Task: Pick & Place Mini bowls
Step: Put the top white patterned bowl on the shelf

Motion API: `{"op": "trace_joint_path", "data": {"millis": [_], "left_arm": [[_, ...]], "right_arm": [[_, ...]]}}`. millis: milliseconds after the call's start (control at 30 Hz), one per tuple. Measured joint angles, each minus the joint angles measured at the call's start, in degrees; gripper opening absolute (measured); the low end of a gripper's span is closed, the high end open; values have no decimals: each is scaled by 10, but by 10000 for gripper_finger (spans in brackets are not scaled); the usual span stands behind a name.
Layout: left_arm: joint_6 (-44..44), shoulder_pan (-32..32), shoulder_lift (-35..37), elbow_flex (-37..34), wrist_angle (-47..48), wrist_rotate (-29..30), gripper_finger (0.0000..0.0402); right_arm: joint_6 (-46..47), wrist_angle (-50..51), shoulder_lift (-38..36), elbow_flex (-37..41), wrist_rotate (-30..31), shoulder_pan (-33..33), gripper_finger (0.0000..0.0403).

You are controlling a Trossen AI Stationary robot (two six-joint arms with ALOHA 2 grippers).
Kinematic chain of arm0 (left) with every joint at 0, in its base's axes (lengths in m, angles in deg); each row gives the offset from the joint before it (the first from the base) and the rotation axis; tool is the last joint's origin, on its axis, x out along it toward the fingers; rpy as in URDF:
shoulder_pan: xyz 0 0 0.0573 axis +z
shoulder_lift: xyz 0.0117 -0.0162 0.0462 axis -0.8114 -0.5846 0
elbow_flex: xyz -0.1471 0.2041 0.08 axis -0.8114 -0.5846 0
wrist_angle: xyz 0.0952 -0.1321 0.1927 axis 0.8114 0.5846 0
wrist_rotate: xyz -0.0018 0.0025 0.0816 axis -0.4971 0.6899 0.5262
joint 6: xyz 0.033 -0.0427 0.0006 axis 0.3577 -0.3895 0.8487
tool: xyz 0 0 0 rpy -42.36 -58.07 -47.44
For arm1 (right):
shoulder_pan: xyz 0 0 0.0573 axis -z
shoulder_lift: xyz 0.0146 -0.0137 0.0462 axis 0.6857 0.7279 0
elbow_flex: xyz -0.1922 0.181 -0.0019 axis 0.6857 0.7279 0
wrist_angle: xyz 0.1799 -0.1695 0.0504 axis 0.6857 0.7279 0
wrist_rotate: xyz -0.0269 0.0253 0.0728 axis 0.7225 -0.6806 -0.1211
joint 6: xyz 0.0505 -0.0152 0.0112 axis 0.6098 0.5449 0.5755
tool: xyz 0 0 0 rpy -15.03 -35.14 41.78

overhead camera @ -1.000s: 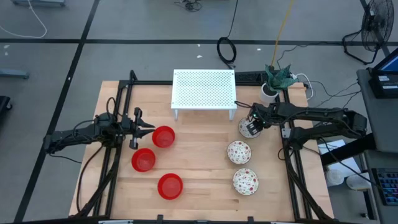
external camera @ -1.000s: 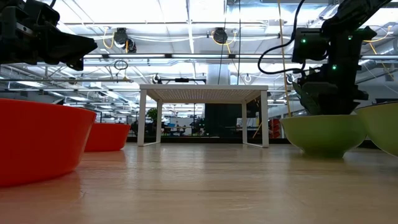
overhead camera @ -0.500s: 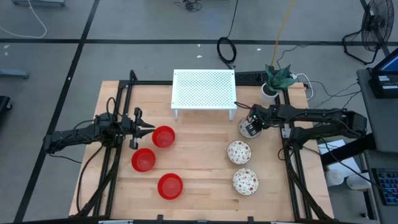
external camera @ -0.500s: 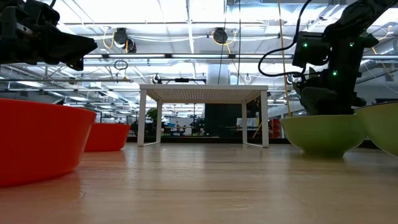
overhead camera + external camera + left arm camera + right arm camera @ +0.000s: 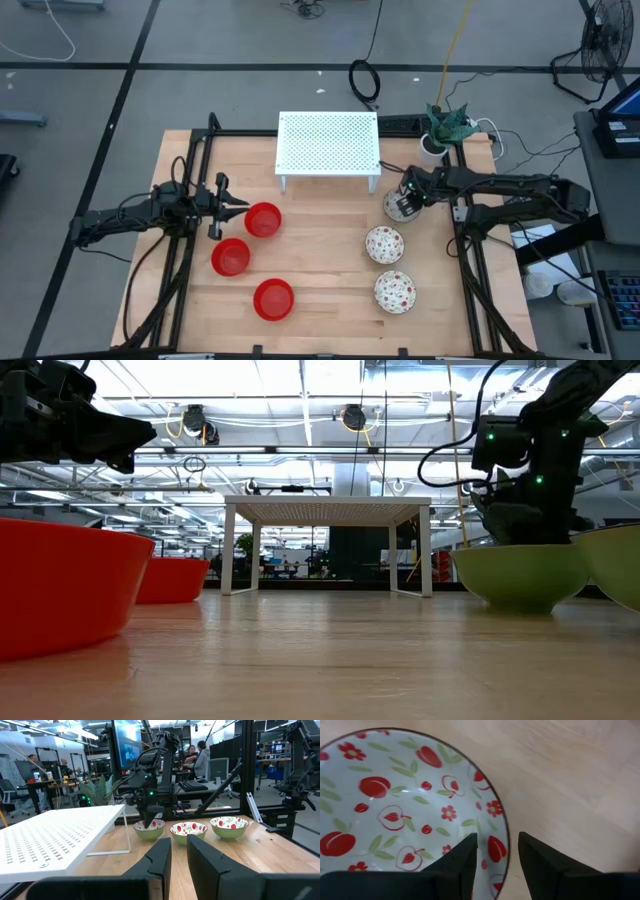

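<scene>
Three plain red mini bowls [image 5: 263,219], [image 5: 230,257], [image 5: 273,299] stand on the table's left half. Three white mini bowls with red floral pattern [image 5: 384,244], [image 5: 394,291], [image 5: 395,805] stand on its right half. My right gripper [image 5: 497,839] is open and points down over the farthest patterned bowl. One finger [image 5: 465,857] is over the bowl's inside and the other [image 5: 535,857] is outside its rim [image 5: 506,837]. My left gripper [image 5: 243,205] waits level just left of the far red bowl, its fingers a narrow gap apart [image 5: 178,842].
A white perforated stand [image 5: 328,145] stands at the table's far middle. A white cup with a green plant [image 5: 432,148] is at the far right corner. Black frame rails [image 5: 190,170] run along both sides. Bare wood lies between the two rows of bowls.
My right gripper has eased a little down and toward the table's right at the far patterned bowl. The bowls have stayed where they were.
</scene>
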Motion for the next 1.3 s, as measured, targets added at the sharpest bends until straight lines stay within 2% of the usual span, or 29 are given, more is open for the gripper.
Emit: {"op": "trace_joint_path", "data": {"millis": [200,1100,1200,1300], "left_arm": [[0,0,0,0,0,0,65],[0,0,0,0,0,0,65],[0,0,0,0,0,0,65],[0,0,0,0,0,0,65]], "right_arm": [[-10,1,0,-5,-44,25,130],[-25,16,0,-16,-44,34,129],[-25,16,0,-16,-44,34,117],[-33,16,0,-16,-44,34,89]]}}
